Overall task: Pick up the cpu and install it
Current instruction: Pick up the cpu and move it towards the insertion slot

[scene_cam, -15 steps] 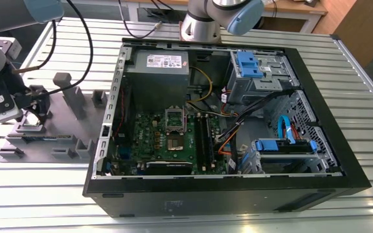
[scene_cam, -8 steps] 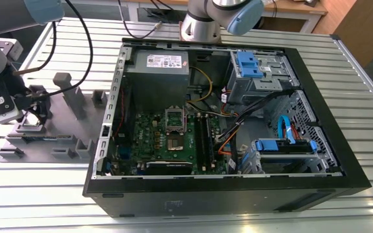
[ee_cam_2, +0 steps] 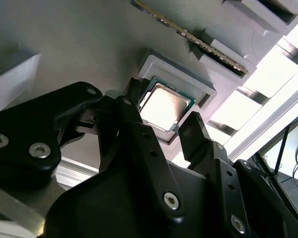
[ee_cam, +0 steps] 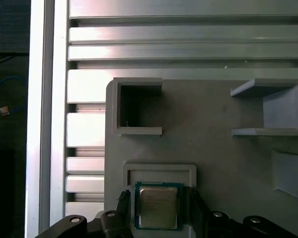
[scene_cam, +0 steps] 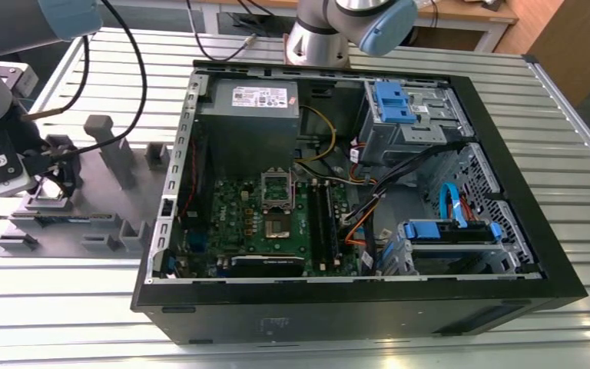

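Note:
The cpu [ee_cam: 158, 207] [ee_cam_2: 165, 106], a small square chip with a pale silver top, lies flat in a shallow grey holder [ee_cam: 159, 171] on the grey fixture plate [ee_cam: 218, 153]. In both wrist views my gripper [ee_cam: 159, 194] [ee_cam_2: 163, 101] is low over it and open. One black finger [ee_cam: 124, 198] stands on each side of the chip, with a narrow gap to each edge. In the exterior view the gripper [scene_cam: 54, 183] hangs over the fixture plate [scene_cam: 101, 227], at the exterior view's left of the open computer case [scene_cam: 356, 300]. The green board [scene_cam: 243, 223] in the case carries the bare socket [scene_cam: 280, 224], its metal frame [scene_cam: 276, 187] flipped up.
Grey fixture blocks and posts [scene_cam: 105, 142] rise around the gripper on the plate. A memory stick [ee_cam_2: 198, 39] lies in a slot nearby. Cables [scene_cam: 120, 69] hang from the arm. Inside the case, drive cages [scene_cam: 418, 111] and wire bundles [scene_cam: 377, 192] crowd the exterior view's right of the socket.

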Robot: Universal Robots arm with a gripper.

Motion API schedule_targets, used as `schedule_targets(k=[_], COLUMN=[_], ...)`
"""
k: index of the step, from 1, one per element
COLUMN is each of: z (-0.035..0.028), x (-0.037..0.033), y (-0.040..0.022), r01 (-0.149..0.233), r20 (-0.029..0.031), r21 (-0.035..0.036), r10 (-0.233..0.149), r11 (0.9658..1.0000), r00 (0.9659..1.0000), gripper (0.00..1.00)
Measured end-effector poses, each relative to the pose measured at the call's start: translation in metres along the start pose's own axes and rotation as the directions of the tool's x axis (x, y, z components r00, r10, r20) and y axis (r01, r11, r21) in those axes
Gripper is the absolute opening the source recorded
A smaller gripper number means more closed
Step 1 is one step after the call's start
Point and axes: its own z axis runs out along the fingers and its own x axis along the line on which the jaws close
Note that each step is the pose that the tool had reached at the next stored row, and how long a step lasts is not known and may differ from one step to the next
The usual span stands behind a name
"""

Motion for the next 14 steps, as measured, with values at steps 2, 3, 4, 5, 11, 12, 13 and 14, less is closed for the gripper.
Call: schedule_targets(k=[2, 3, 4, 5, 11, 12, 13, 14], z=[0.0004, 0.0006, 0.0006, 0.0007, -0.0004, -0.0004, -0.0005, -0.0004], x=[0.0000, 0.0000, 0.0000, 0.0000, 0.0000, 0.0000, 0.0000, 0.0000], y=[0.0000, 0.0000, 0.0000, 0.0000, 0.0001, 0.0001, 0.0000, 0.0001], r01=[0.000, 0.000, 0.000, 0.000, 0.000, 0.000, 0.000, 0.000], r20=[-0.0001, 0.0000, 0.0000, 0.0000, 0.0002, 0.0003, 0.0002, 0.0015], r21=[0.0001, 0.0000, 0.0000, 0.0000, 0.0011, 0.0015, 0.0017, 0.0025], r10=[0.000, 0.000, 0.000, 0.000, 0.000, 0.000, 0.000, 0.000], r11=[1.0000, 1.0000, 1.0000, 1.0000, 1.0000, 1.0000, 1.0000, 1.0000], r00=[1.0000, 1.0000, 1.0000, 1.0000, 1.0000, 1.0000, 1.0000, 1.0000], gripper=[0.59, 0.59, 0.59, 0.59, 0.59, 0.59, 0.59, 0.59])
